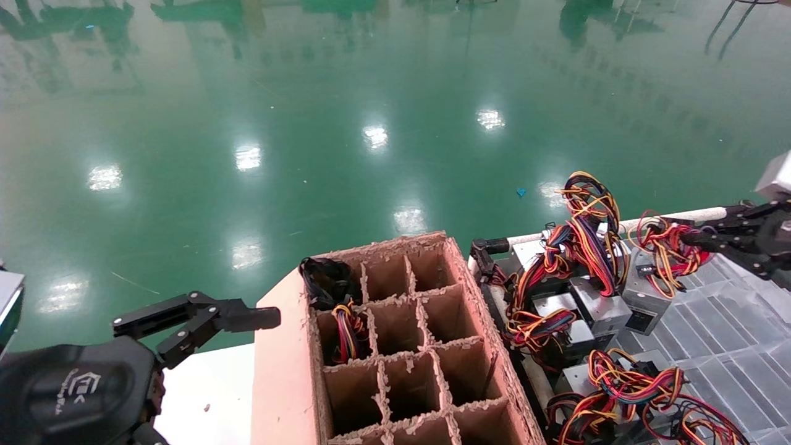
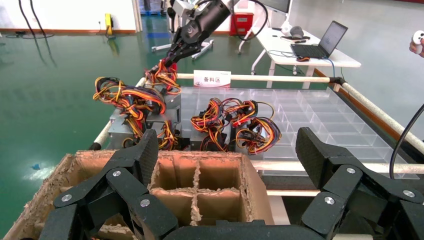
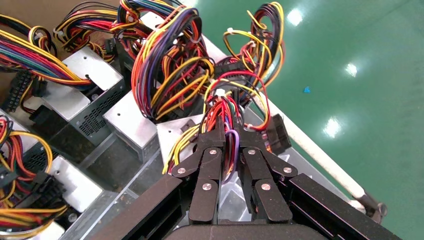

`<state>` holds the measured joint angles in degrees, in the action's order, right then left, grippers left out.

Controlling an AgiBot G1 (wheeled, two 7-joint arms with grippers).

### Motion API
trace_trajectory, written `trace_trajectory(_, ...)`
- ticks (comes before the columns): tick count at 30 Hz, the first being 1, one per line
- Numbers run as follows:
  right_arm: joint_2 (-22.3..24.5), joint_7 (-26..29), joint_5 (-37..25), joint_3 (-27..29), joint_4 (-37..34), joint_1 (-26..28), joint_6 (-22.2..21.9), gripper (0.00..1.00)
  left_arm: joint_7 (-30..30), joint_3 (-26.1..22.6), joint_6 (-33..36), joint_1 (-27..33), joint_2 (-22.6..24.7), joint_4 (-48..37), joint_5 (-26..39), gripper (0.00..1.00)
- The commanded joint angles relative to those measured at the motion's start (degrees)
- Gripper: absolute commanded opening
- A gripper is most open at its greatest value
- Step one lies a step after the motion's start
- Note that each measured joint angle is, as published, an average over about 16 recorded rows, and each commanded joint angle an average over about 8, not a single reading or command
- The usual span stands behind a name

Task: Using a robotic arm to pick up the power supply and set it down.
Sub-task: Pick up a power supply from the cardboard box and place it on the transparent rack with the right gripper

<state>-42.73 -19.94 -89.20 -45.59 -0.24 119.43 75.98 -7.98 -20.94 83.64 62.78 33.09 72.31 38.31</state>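
Right end effector [image 3: 231, 136] at 3 o'clock is clenched on the small grey metal power supply's [image 3: 175, 134] red-yellow wire bundle [image 3: 227, 112]; left end effector [image 2: 227, 150], at 8 o'clock, is released.

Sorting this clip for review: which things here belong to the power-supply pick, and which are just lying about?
In the job:
- power supply, far unit on the clear tray
- its wire bundle
- right gripper, shut on those wires

Lying about:
- other power supplies
- divided cardboard box
- clear tray
- left gripper, open, parked beside the box
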Motion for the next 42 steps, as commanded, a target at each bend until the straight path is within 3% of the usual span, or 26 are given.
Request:
trace_trajectory(1,0.71,-0.06,0.44,0.31,-0.32,-0.03,0.47,0.00,0.00,0.00,0.00,0.00,0.00,0.00,0.00,1.00)
trace_trajectory(13,2.86,-0.69,1.66,1.18,-1.40,-0.93,1.46,0.00,0.00,-0.01,0.00,0.00,0.00,0.00,0.00,1.00)
trace_trajectory(38,-2.42,-0.62,5.69,4.07,-0.89,-6.86,-6.89,0.00,0.01,-0.02,-0.01,0.00,-0.01,0.00,-0.01,1.00)
trace_trajectory(42,-2.70,-0.83,6.03,4.31,-0.70,-7.42,-7.36,0.17,0.01,-0.02,-0.01,0.01,-0.01,0.00,-0.01,1.00)
